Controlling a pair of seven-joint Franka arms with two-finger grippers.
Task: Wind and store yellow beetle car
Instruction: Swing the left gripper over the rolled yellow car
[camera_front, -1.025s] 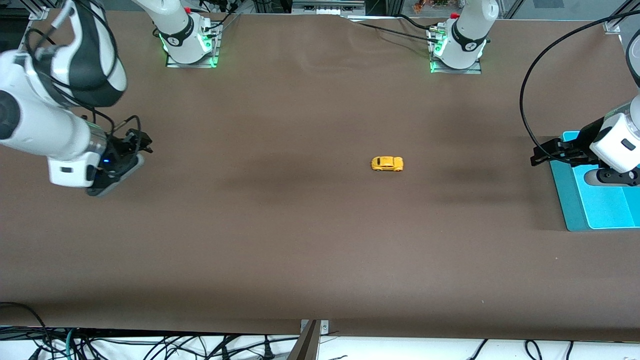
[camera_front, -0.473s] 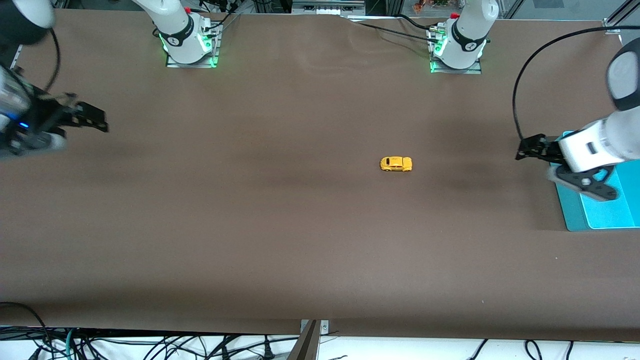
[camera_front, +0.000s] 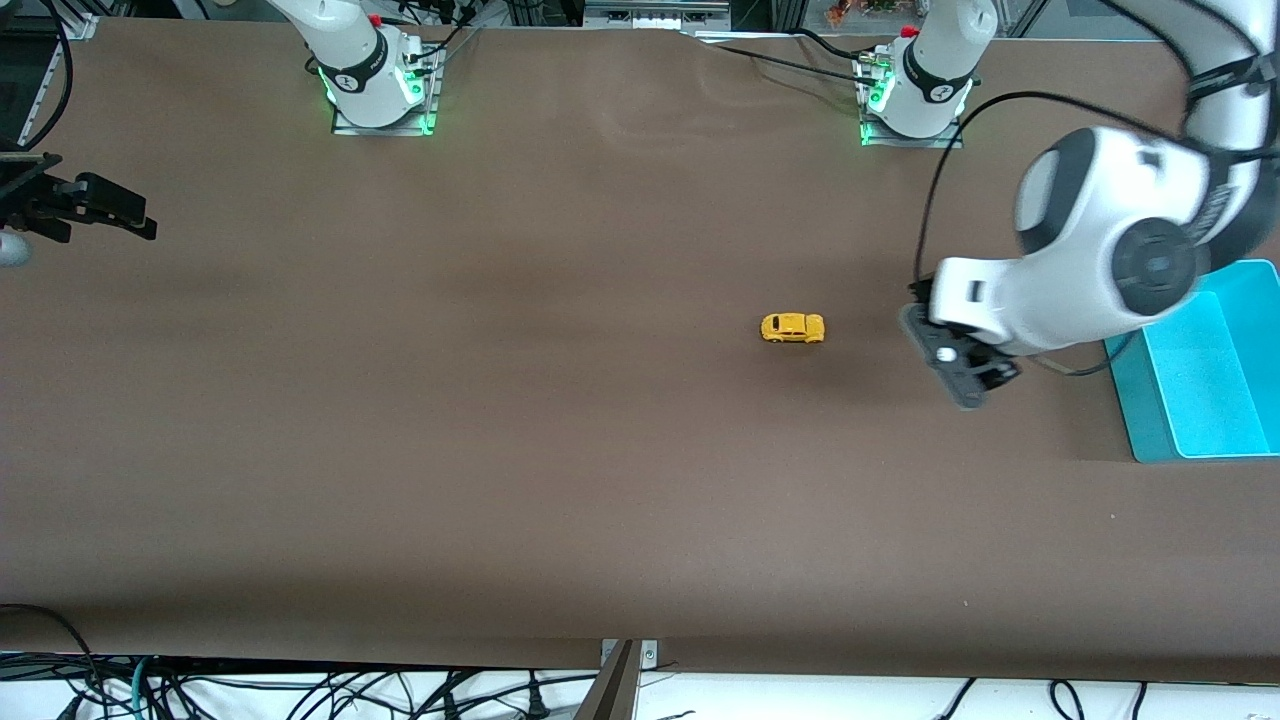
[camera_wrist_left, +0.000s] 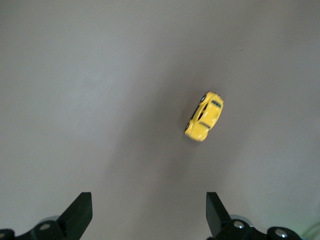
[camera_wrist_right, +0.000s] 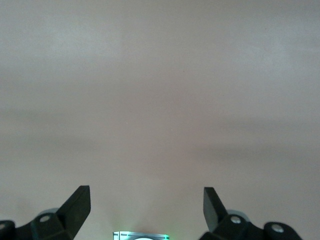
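Meanwhile the left hand (camera_front: 955, 365) had swung off the teal bin (camera_front: 1205, 365) toward the yellow beetle car (camera_front: 793, 328), still moving high above the table and short of it, fingers spread wide and empty. The car had rolled slightly toward the left arm's end, mid-table (camera_front: 560, 450). The right hand (camera_front: 95, 205), also wide open and empty, had withdrawn to its table edge. Only the left wrist view showed the car (camera_wrist_left: 204, 116) ahead of the open fingers (camera_wrist_left: 216, 212); a grasp looked next.

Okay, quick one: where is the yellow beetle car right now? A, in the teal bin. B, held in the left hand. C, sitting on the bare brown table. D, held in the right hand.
C: the yellow beetle car sits alone on the brown table, outside the teal bin; the left hand is open and empty.
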